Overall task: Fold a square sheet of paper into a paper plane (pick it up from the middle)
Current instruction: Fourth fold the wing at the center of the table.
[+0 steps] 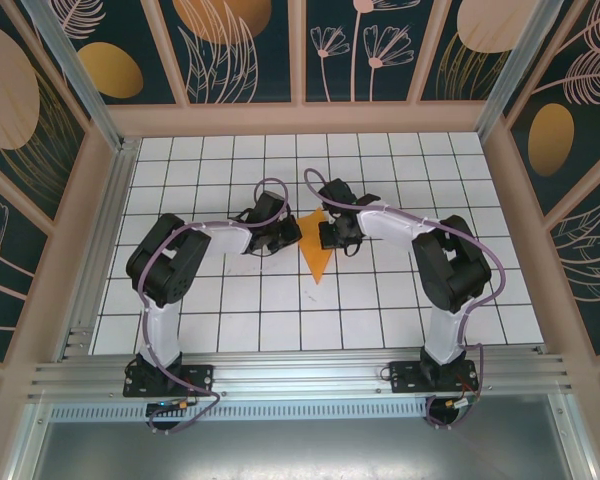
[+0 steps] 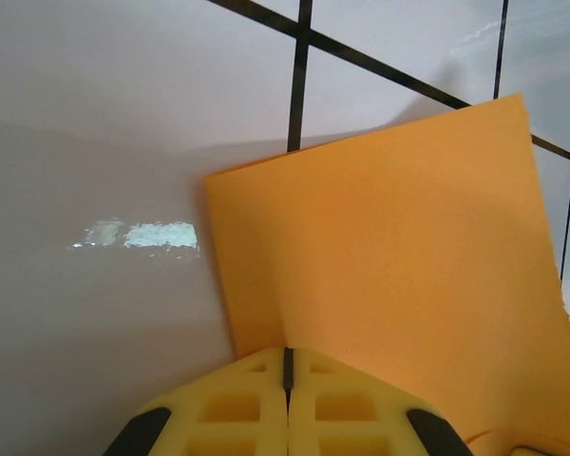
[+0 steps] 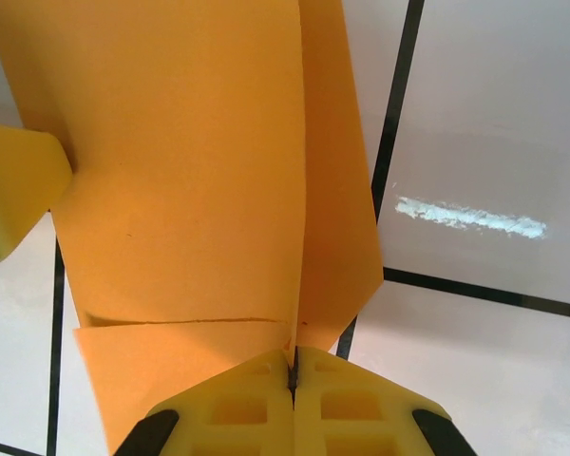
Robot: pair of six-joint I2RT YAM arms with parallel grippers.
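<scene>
Left gripper (image 2: 287, 359), right gripper (image 3: 293, 359) pinching paper (image 1: 318, 256)

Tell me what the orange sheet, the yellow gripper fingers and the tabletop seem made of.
Orange sheet: thin matte paper; it holds sharp creases.
Yellow fingers: matte moulded plastic or rubber, unclear which, with recessed pockets.
Tabletop: glossy white, black grid lines, perhaps tile or laminate; it mirrors a bright glare.
</scene>
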